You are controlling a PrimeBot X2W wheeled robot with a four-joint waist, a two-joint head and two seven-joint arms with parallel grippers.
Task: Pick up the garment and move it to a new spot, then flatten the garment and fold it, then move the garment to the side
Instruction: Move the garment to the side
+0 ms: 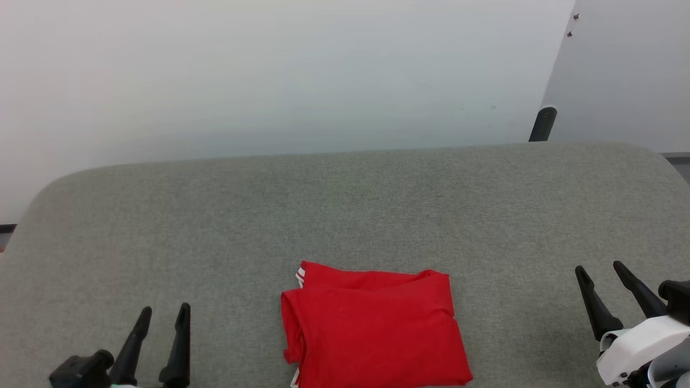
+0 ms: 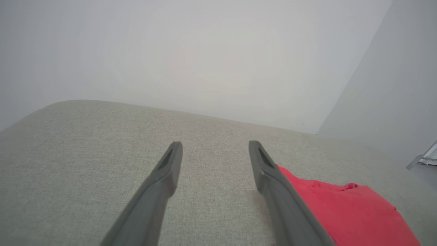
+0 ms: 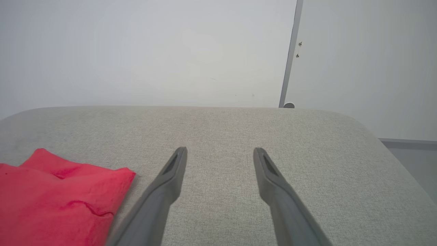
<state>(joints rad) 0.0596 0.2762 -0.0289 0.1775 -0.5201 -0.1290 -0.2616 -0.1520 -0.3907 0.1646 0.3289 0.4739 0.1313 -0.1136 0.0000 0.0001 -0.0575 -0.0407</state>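
Observation:
The garment (image 1: 372,328) lies folded into a red rectangle at the near middle of the grey fabric surface (image 1: 345,205), with a sliver of white striped trim at its upper left corner. My left gripper (image 1: 164,315) stands open at the lower left, well apart from the cloth. My right gripper (image 1: 599,272) stands open at the lower right, also apart from it. In the left wrist view the garment (image 2: 348,208) lies right of the open gripper (image 2: 215,147). The right wrist view has the garment (image 3: 58,198) to the left of the open gripper (image 3: 220,152).
A pale wall (image 1: 269,75) rises behind the surface's rounded far edge. A dark post (image 1: 543,124) stands at the back right beside a wall panel seam. Bare grey fabric stretches to the left, right and far side of the cloth.

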